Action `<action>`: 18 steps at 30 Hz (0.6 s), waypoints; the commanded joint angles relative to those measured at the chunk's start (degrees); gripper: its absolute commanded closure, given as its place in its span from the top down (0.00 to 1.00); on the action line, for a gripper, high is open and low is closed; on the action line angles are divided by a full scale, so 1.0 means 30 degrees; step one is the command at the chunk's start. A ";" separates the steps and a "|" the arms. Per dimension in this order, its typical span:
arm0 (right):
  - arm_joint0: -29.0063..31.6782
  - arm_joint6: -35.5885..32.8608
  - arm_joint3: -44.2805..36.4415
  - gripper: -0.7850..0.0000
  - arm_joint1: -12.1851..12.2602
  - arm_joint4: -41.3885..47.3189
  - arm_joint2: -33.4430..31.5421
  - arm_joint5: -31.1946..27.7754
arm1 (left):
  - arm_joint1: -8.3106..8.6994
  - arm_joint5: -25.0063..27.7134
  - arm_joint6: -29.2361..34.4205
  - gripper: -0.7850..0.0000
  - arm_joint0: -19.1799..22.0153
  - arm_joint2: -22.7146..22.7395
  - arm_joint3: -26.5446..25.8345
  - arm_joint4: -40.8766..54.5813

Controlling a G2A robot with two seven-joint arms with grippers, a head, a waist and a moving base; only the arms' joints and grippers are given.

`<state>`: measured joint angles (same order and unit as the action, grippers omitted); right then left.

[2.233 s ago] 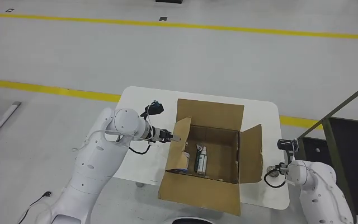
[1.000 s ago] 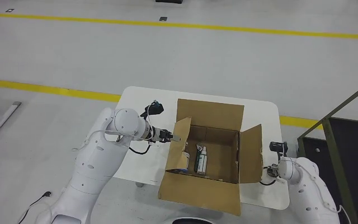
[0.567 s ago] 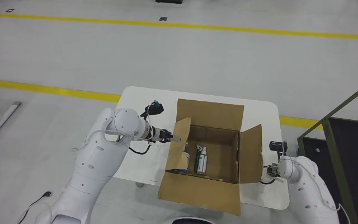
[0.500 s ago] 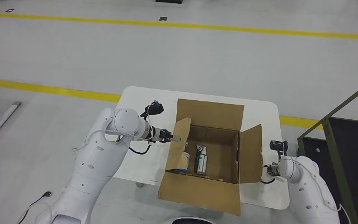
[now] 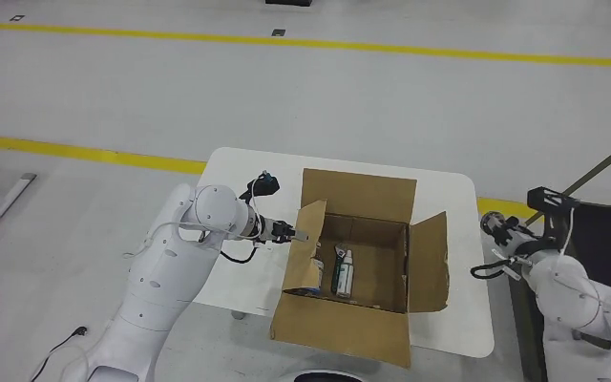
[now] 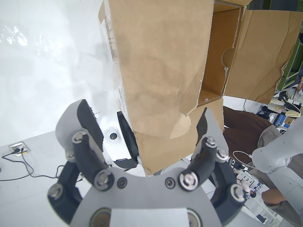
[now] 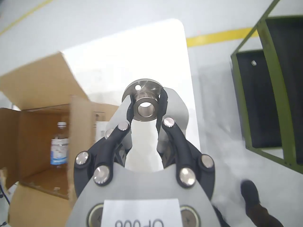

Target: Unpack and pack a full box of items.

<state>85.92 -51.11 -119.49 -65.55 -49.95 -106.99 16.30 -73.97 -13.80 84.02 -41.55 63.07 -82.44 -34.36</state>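
Observation:
An open cardboard box stands on the white table, with bottles upright inside. My left gripper is at the box's raised left flap. It is open, and the flap's edge lies between the fingers. My right gripper hangs off the table's right edge. It is shut on a small metal flanged bushing. In the right wrist view the box is off to one side, with a clear bottle in it.
A green-framed rack with dark shelves stands close to the table's right side, just by the right arm. The box flaps stick out on every side. Bare table lies behind the box and to its left.
The right arm has swung from beside the box's right flap outward past the table's right edge. The left arm and the box have not moved.

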 commanded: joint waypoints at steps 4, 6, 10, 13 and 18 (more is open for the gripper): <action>0.0840 0.1512 -0.1957 0.00 -0.0156 0.2317 0.0658 -0.1191 | 0.0000 0.0000 0.0000 1.00 0.0000 0.0000 0.0000 0.0000; 0.0975 0.1798 -0.2374 0.00 -0.0198 0.2925 0.1291 -0.1646 | 0.0000 0.0000 0.0000 1.00 0.0000 0.0000 0.0000 0.0000; 0.0810 0.1592 -0.2434 0.00 -0.0216 0.3386 0.2917 -0.2515 | 0.0000 0.0000 0.0000 1.00 0.0000 0.0000 0.0000 0.0000; 0.0226 0.1148 -0.1870 0.00 -0.0208 0.2464 0.4694 -0.2787 | 0.0000 0.0000 0.0000 1.00 0.0000 0.0000 0.0000 0.0000; -0.1353 0.0065 0.0594 0.00 -0.0301 -0.0630 0.8485 -0.2195 | 0.0000 0.0000 0.0000 1.00 0.0000 0.0000 0.0000 0.0000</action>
<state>82.99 -49.92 -119.43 -66.39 -49.06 -84.06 8.97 -73.97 -13.80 84.02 -41.55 63.07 -82.44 -34.36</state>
